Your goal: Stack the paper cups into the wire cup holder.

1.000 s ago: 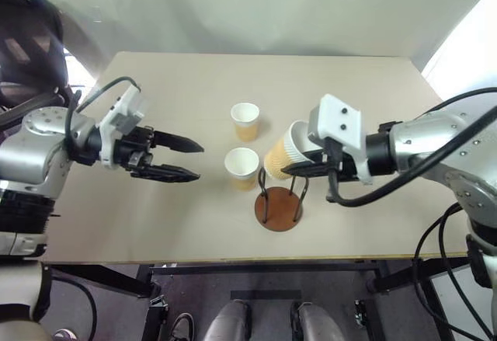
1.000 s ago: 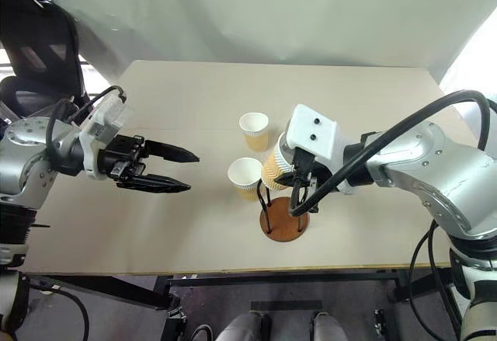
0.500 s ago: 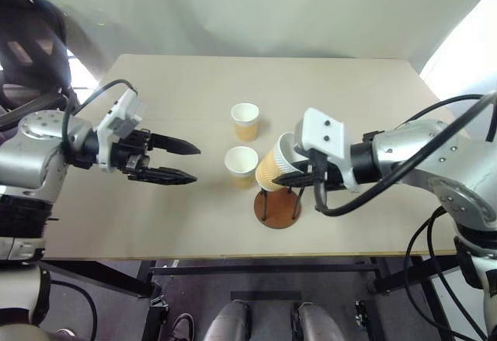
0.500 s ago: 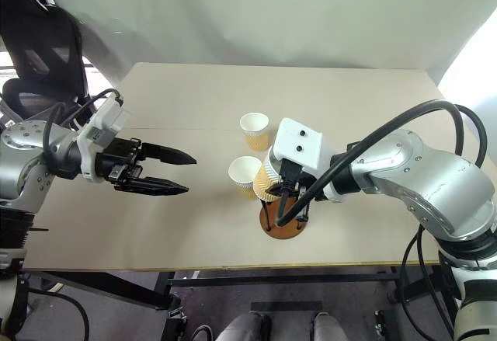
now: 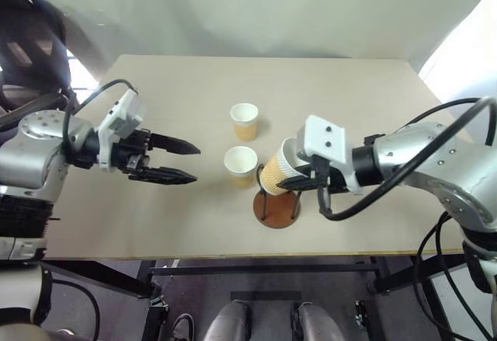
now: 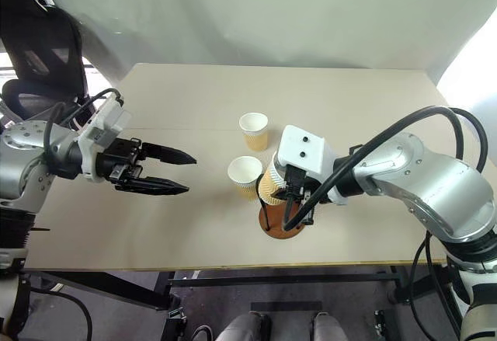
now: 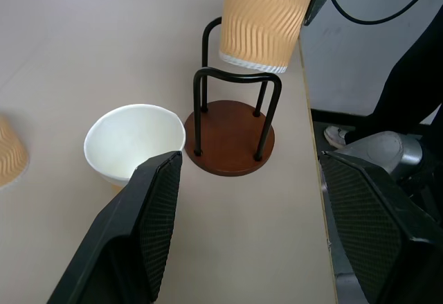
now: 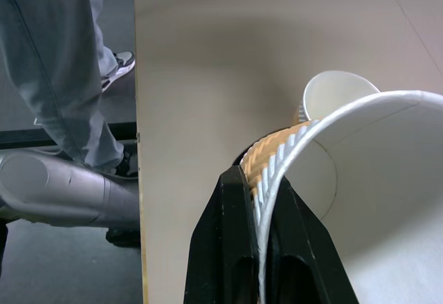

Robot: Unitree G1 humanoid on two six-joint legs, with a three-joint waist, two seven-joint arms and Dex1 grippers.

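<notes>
Where the table (image 5: 155, 224) came nearest the robot, the wire cup holder (image 5: 276, 205) stood close to its front edge, a reddish-brown disc with two black wire loops rising from it. Just above those loops the right gripper (image 5: 301, 183) held a paper cup (image 5: 277, 174) pinched by its rim, one black finger outside the ribbed tan wall and the other inside, the fingers (image 8: 239, 248) closed tight on the wall. The cup hung tilted, its bottom down at the top of the loops and not yet seated on the disc; the left wrist view showed its base between the wire tops. Just beside the holder, toward the robot's left, a second paper cup (image 5: 241, 165) stood upright on the table, mouth up. Well off to the left, the left gripper (image 5: 180, 161) hovered over bare tabletop with its fingers spread wide, holding nothing, pointed toward the cups. Farther back stood the third paper cup (image 5: 245, 120), also upright.
</notes>
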